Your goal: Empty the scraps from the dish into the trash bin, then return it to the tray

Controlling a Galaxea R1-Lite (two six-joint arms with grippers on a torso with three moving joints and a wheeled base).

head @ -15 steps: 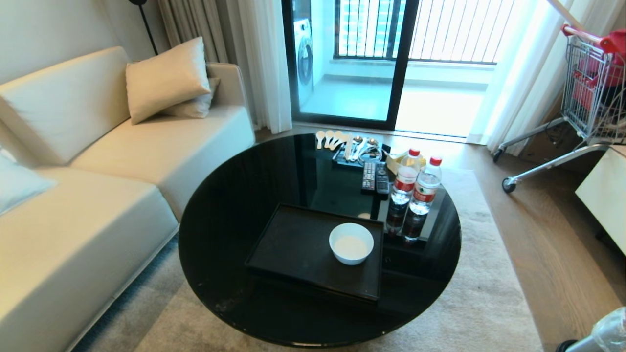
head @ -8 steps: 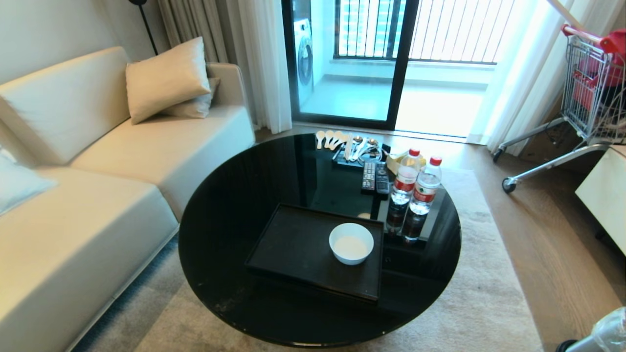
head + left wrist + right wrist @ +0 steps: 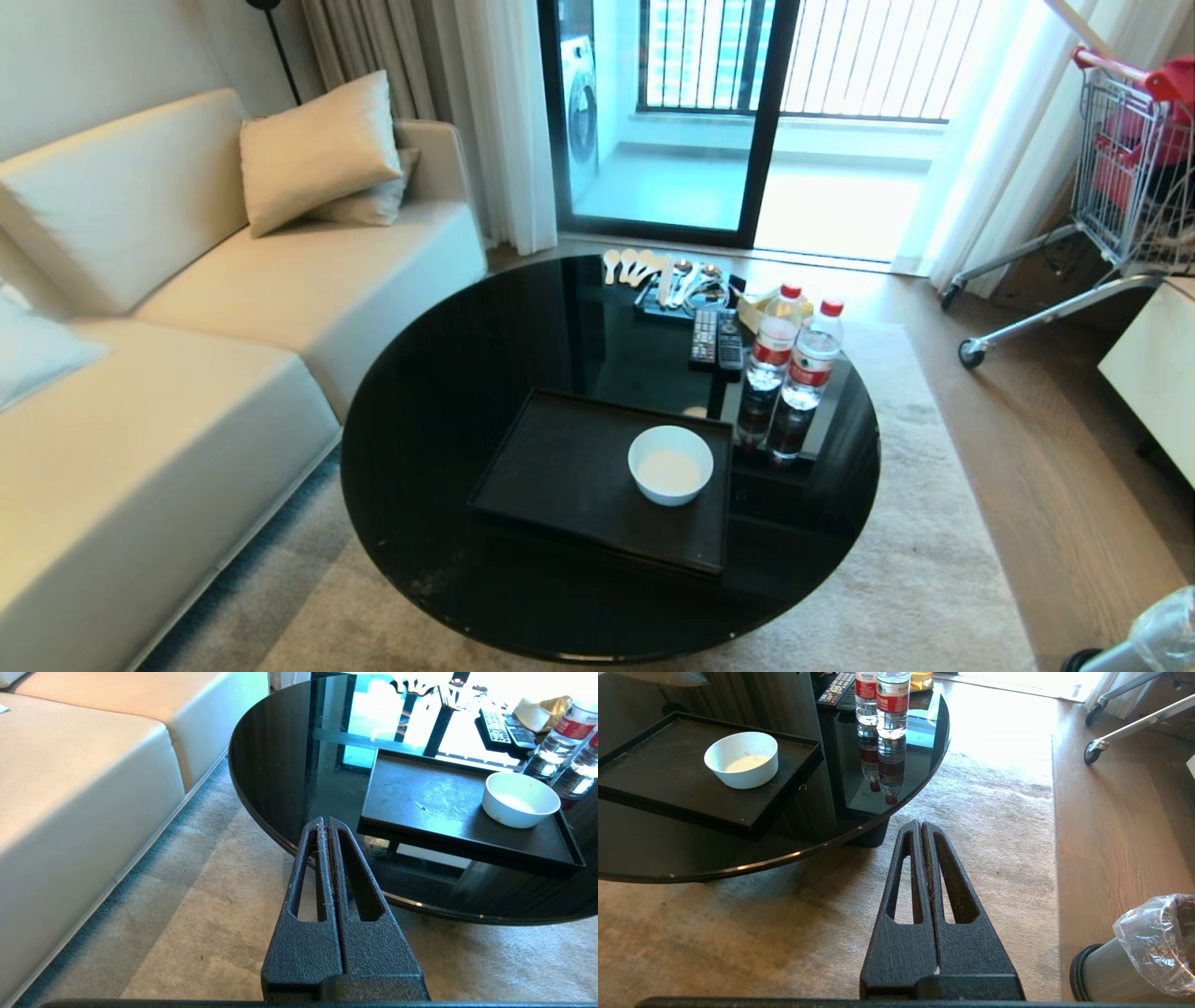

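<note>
On the round black table [image 3: 448, 392], the dish [image 3: 670, 465] sits on the tray [image 3: 560, 476]; both grippers' jaws closed.

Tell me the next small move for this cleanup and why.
Probably none beyond staying parked: the dish already sits upright on the tray, and no orange scraps show inside it. The trash bin stands on the floor at the robot's right. Both the left gripper and right gripper are shut and empty, short of the table.
</note>
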